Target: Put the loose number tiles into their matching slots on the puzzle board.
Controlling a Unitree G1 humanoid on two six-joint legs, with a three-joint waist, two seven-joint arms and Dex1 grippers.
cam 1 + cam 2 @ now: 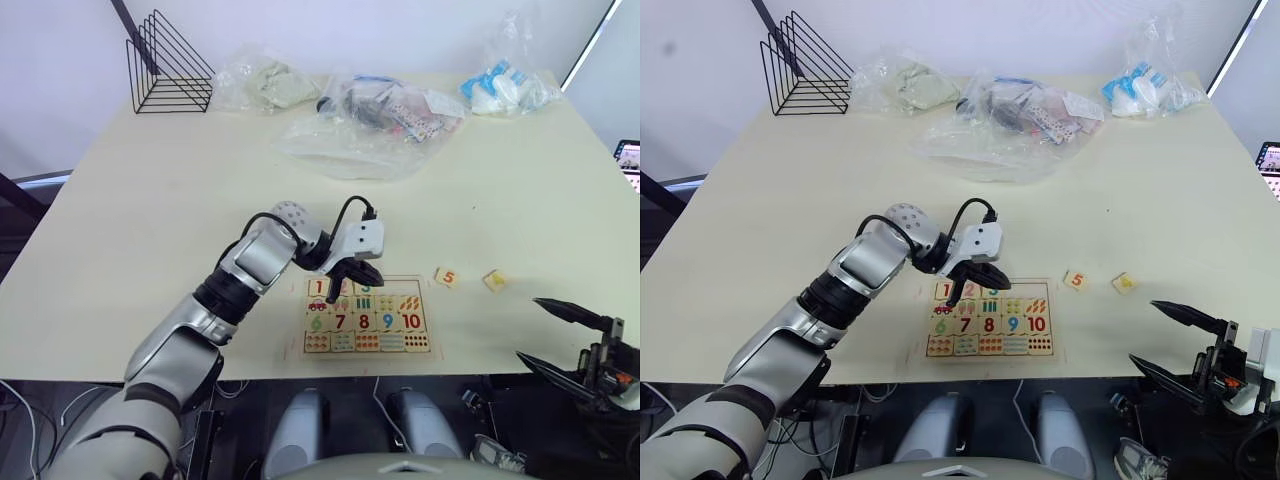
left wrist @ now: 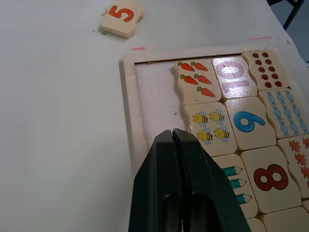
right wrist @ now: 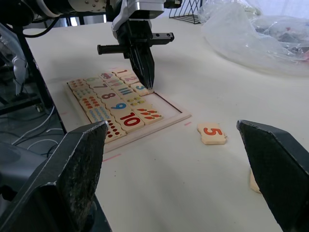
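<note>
The right claw (image 1: 570, 338) hangs just off the bench's (image 1: 160, 210) near edge toward its right corner, its two black fingers spread wide apart and holding nothing. On the bench just inside the middle of that near edge lies the puzzle board (image 1: 368, 316), a pale wooden tray with a thin rim. The left claw (image 1: 958, 290) points down onto the board's far row, fingers pressed together with nothing between them, the tips touching down at the edge of the tile printed 3 (image 3: 140, 87). In the left wrist view the closed fingers (image 2: 186, 188) stand over the far row, with bare recessed slots (image 2: 157, 92) between them and the board's right rim. Beside that bare stretch sit the carrot picture (image 2: 195, 81), the bees (image 2: 211, 126), the pencils, and the numerals 10 (image 2: 233, 75), 9 and 8. Tiles 1 (image 1: 319, 288) and 2 (image 3: 130, 79) already lie in the far row at the board's left end. The tile with an orange 5 (image 1: 446, 277) lies loose on the bench just right of the board's far right corner. Another loose tile (image 1: 494, 281) with a yellowish mark lies a little farther right; its numeral cannot be read. Along the bench's far edge are clear plastic bags (image 1: 370, 125) and, at the far left corner, a black wire rack (image 1: 165, 68).
</note>
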